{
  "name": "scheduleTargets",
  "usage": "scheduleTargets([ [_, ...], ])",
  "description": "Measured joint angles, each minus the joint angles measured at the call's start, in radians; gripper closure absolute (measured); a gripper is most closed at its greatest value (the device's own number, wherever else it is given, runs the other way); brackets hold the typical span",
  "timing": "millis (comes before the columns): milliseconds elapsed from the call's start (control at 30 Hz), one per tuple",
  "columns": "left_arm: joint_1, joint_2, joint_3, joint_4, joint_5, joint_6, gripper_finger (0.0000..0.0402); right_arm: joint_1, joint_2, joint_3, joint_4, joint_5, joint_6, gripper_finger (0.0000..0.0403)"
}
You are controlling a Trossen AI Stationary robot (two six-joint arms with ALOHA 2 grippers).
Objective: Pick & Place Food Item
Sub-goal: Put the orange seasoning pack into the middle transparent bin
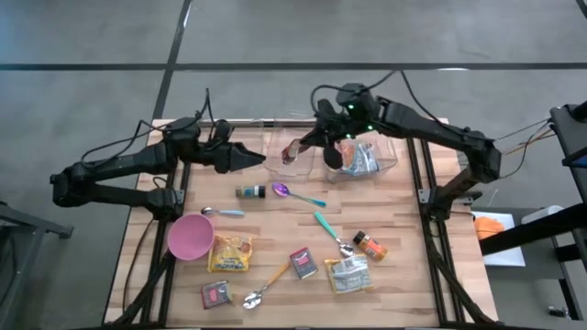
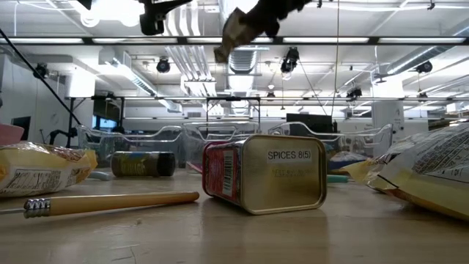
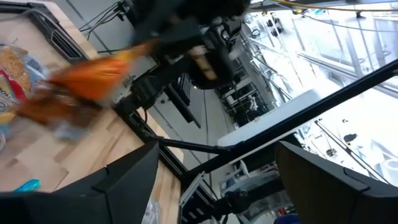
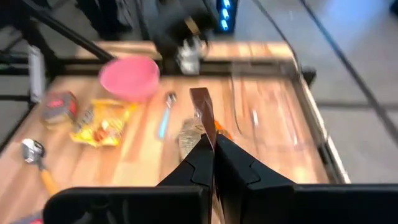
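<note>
— Wooden table (image 1: 404,229) from above, scattered with packets and spoons: where is the food item?

— Up off the boards, at the far side. Pinched in the right gripper (image 1: 305,141), a small brown packet (image 1: 293,151), fingers closed flat on it. Straight beneath, the middle clear bin (image 1: 300,170).

— And the left gripper (image 1: 255,159)?

— Just beside that bin's outer wall, fingers spread wide, holding nothing. Nearer the bin than the packet; not needed for the drop, by the look of it.

— From table height?

— Spice tin (image 2: 264,172) on its side up front. High above it, the packet (image 2: 236,28) dangling from dark fingers, well clear of everything on the table. Long axis slanting downward.

— Left wrist camera?

— Own two fingers (image 3: 127,180) far apart with only air between them. Beyond, the other arm and an orange-brown smear, too blurred to name.

— Right wrist camera?

— Closed fingers (image 4: 202,165) with the packet (image 4: 202,112) standing out past their tips, thin edge on. Ahead of it the bin's clear walls (image 4: 273,118), with the pink bowl (image 4: 129,78) well off to one side. So: packet over the bin, lengthwise pointing down into it. Likely next: lower a little, then part the fingers
</note>
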State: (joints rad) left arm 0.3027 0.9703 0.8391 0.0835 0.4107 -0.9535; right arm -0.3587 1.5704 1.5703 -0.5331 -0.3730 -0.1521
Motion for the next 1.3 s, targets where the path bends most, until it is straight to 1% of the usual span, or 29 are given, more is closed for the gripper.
scheduleTargets([
  [167,0.000,0.000,-0.001,-0.018,0.000,0.008,0.0074,-0.015,0.067,0.000,-0.033,0.082,0.015,0.0396],
  [300,0.000,0.000,-0.002,-0.038,0.000,0.015,0.0074,-0.025,0.121,0.013,-0.053,0.101,0.045,0.0396],
  [400,0.000,0.000,-0.002,-0.039,0.000,0.018,0.0074,-0.025,0.156,0.039,-0.078,0.172,0.023,0.0396],
  [433,0.000,0.000,-0.002,-0.039,0.000,0.020,0.0074,-0.025,0.171,0.053,-0.091,0.192,0.014,0.0396],
  [533,0.000,0.000,-0.002,-0.044,0.000,0.022,0.0074,-0.026,0.226,0.112,-0.158,0.204,-0.002,0.0396],
  [700,0.000,0.000,-0.002,-0.050,0.000,0.035,0.0074,-0.025,0.332,0.245,-0.304,0.267,-0.034,0.0396],
  [833,-0.001,0.000,-0.002,-0.074,0.000,0.042,0.0074,-0.026,0.414,0.336,-0.412,0.272,-0.027,0.0396],
  [967,-0.001,0.000,-0.002,-0.103,0.000,0.047,0.0074,-0.024,0.472,0.385,-0.458,0.271,-0.010,0.0396],
  [1100,-0.001,0.000,-0.002,-0.105,0.000,0.058,0.0074,-0.024,0.492,0.366,-0.428,0.263,0.019,0.0396],
  [1167,-0.001,0.000,-0.002,-0.105,0.000,0.061,0.0074,-0.024,0.485,0.322,-0.386,0.241,0.035,0.0396],
  [1300,-0.001,0.000,-0.002,-0.104,0.000,0.068,0.0074,-0.021,0.456,0.224,-0.307,0.236,0.067,0.0396],
])
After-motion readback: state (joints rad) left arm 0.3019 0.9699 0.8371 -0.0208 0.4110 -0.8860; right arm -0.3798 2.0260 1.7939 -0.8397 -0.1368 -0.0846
